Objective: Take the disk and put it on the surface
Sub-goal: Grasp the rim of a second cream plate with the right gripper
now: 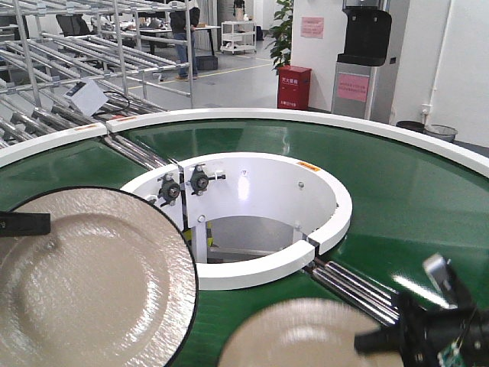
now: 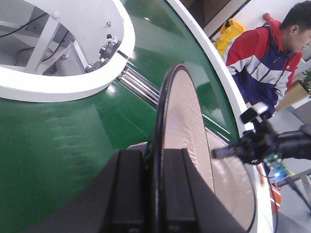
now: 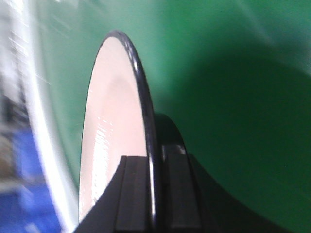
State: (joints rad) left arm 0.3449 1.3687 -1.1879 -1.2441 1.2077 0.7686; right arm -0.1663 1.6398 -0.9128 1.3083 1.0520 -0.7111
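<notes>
Both disks gripped, neither placed
My left gripper (image 2: 155,162) pinches the first disk (image 1: 92,283) by its rim, lower left of the front view; my right gripper (image 3: 154,162) clamps the second disk (image 1: 298,336), bottom centre. Next, I judge: carry them to the surface, the green belt.

My left gripper (image 2: 154,156) sits at 6 o'clock, its two black fingers pinched on the dark rim of the beige disk (image 2: 187,121), which stands edge-on, running up toward 12. The green belt (image 2: 73,145) fills 9 o'clock, with the white inner ring (image 2: 58,82) and steel rollers (image 2: 138,85) toward 11. At 3 I see the right gripper (image 2: 252,143), and at 2 a man in a red, white and blue jacket (image 2: 262,53).
</notes>
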